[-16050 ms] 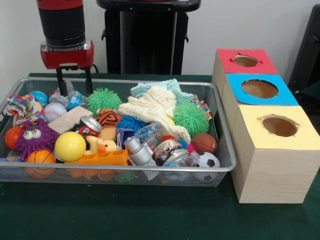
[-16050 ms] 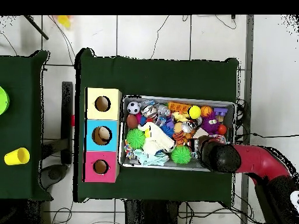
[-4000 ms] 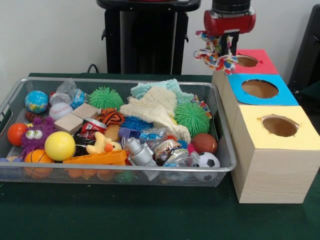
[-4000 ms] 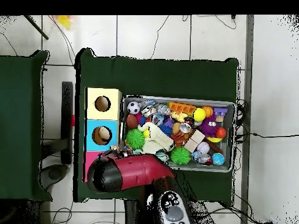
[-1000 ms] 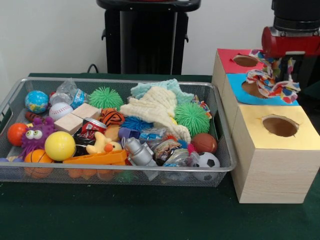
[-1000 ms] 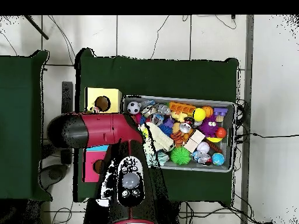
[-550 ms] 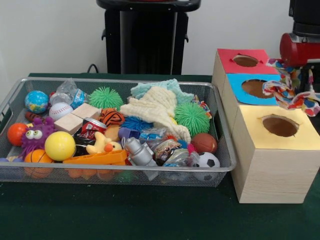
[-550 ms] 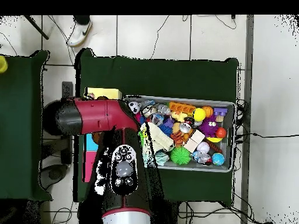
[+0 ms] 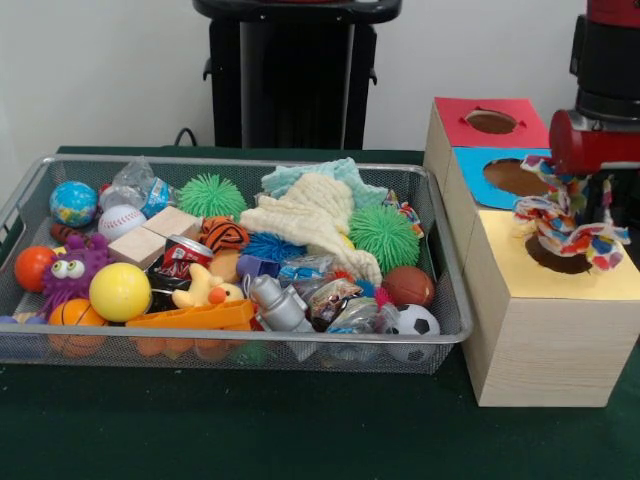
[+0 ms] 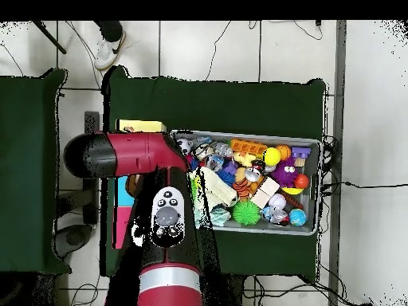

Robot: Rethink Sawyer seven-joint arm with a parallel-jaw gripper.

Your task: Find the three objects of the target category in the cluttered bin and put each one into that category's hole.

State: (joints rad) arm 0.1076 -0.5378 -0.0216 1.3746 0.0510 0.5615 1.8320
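1. The rope toy [image 9: 565, 222], a knotted bundle of many-coloured cord, hangs in the air right over the hole of the yellow box [image 9: 553, 300], its frayed ends dangling at the hole's mouth. It looks lined up there so it can drop straight in.

2. The gripper [image 9: 585, 190] has it from above, the dark fingers closed on the upper knot. The cord hides how tightly they pinch, but the toy hangs free beneath them, so they carry its whole weight.

3. The arm [image 10: 127, 155] comes down at the 2 o'clock side of the front view. From overhead it lies across the row of boxes and hides most of them.

4. The blue box [image 9: 500, 178] sits just behind the yellow one, toward 12 o'clock, and the red box [image 9: 490, 120] behind that. All three touch in a line beside the bin, each hole facing up.

5. The wire bin [image 9: 250, 345] fills the 9 o'clock side, still crammed: a cream knitted cloth [image 9: 310, 215], two green spiky balls [image 9: 383, 235], a soccer ball [image 9: 415, 322], a baseball [image 9: 122, 220], a yellow ball [image 9: 119, 291], a purple googly-eyed toy [image 9: 68, 272].

6. I judge this the step just before release. The likely snag is a loose end catching on the hole's rim.

7. A shoe [image 10: 107, 44] shows at the overhead view's 11 o'clock edge, right by the table's corner.
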